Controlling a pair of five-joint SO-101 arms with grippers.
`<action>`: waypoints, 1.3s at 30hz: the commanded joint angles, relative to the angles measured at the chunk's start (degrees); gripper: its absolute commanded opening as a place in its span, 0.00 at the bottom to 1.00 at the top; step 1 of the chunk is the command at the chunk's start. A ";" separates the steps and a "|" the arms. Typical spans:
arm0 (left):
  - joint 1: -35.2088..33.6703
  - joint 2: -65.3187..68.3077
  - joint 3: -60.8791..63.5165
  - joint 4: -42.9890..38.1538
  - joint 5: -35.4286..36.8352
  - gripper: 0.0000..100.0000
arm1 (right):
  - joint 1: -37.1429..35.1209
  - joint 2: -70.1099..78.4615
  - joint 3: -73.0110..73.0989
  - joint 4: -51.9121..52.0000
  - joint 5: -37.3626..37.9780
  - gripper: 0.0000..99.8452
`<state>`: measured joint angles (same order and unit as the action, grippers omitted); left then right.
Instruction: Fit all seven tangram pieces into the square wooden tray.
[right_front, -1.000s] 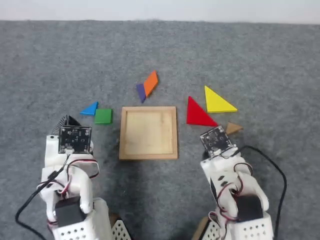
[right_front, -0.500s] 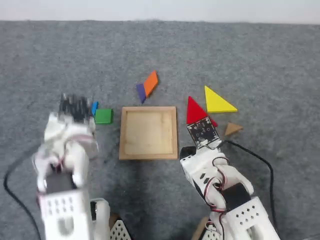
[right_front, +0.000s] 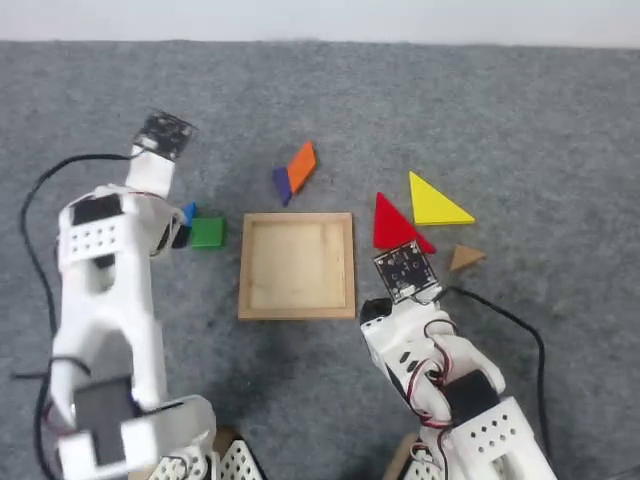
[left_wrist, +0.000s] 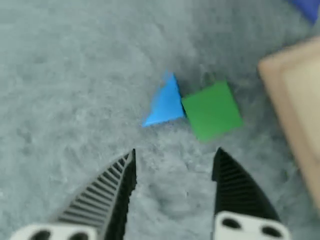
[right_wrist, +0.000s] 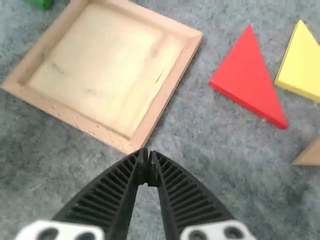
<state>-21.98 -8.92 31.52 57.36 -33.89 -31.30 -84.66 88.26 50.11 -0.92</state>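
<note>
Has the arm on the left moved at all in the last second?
Yes. The left gripper has come down a little, close to the blue triangle and green square, beside the tray's far corner.

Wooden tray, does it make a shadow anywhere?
High view: yes, a soft dark patch lies on the grey mat along the edge of the wooden tray nearest the arms. Right wrist view: I cannot make one out there.

Wooden tray (right_front: 297, 266) mid-table, red triangle (right_front: 389, 224) beside yellow triangle (right_front: 432, 205)
</note>
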 joint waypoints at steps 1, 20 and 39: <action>1.41 4.22 -6.73 1.14 -2.55 0.25 | 0.13 -2.07 -0.79 -1.01 -0.26 0.01; 26.64 25.85 -32.31 3.43 26.37 0.25 | 12.88 -1.98 -6.77 7.25 -0.53 0.01; 45.80 37.71 -44.26 10.46 51.43 0.25 | 32.40 -1.89 -9.41 6.11 -2.81 0.02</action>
<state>21.98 29.32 -9.89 67.30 7.16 0.18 -85.80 82.90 57.76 -3.03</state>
